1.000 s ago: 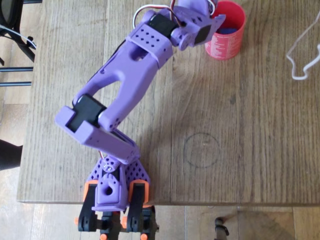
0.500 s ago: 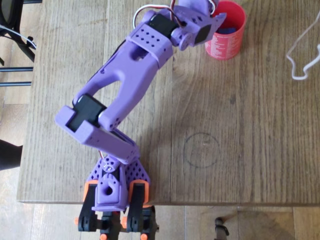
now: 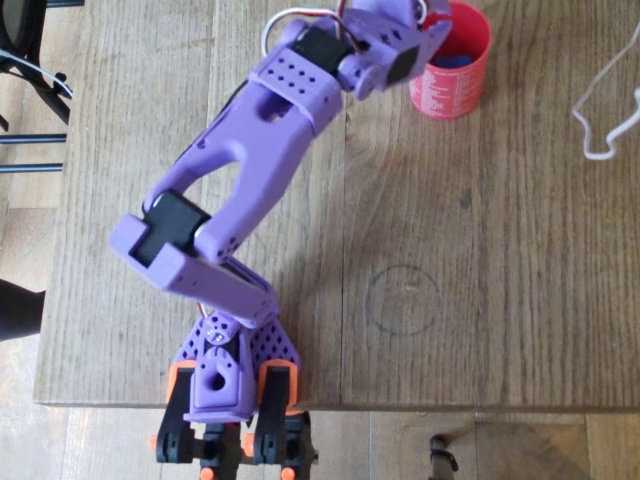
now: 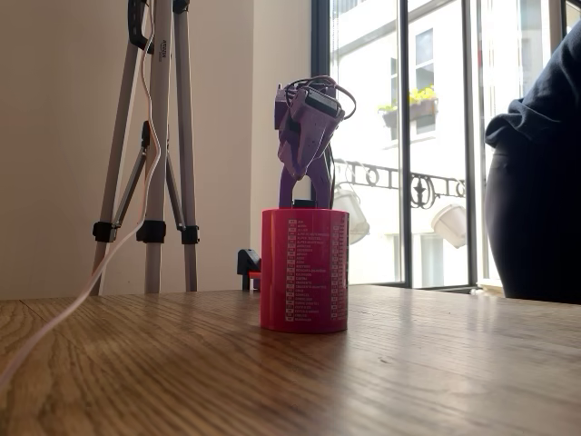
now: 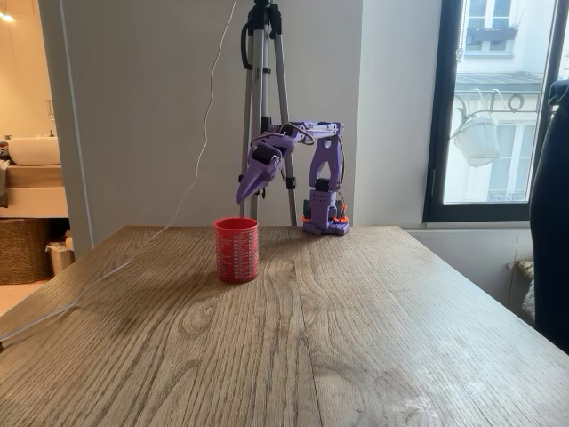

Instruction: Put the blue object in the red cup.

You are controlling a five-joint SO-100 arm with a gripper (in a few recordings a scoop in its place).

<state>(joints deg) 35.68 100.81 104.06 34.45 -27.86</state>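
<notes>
In the overhead view the red cup [image 3: 462, 82] stands at the far right of the table's back edge, and the blue object [image 3: 456, 61] lies inside it on the bottom. My purple gripper [image 3: 432, 38] hangs over the cup's left rim. In a fixed view the gripper [image 4: 305, 193] is just above the red cup [image 4: 304, 269], its two fingers shut and nothing between them. In a fixed view from the table's far end the gripper [image 5: 244, 196] points down above the red cup [image 5: 236, 249]. The cup wall hides the blue object in both fixed views.
A white cable [image 3: 603, 105] lies on the table right of the cup. A tripod [image 5: 267, 107] stands behind the table near the arm's base [image 3: 228, 385]. A person [image 4: 537, 182] stands at the table's side. A faint drawn circle [image 3: 403, 300] marks the table's middle.
The gripper has drawn back a little from over the cup, up and to the left in the overhead view. The blue object stays in the cup.
</notes>
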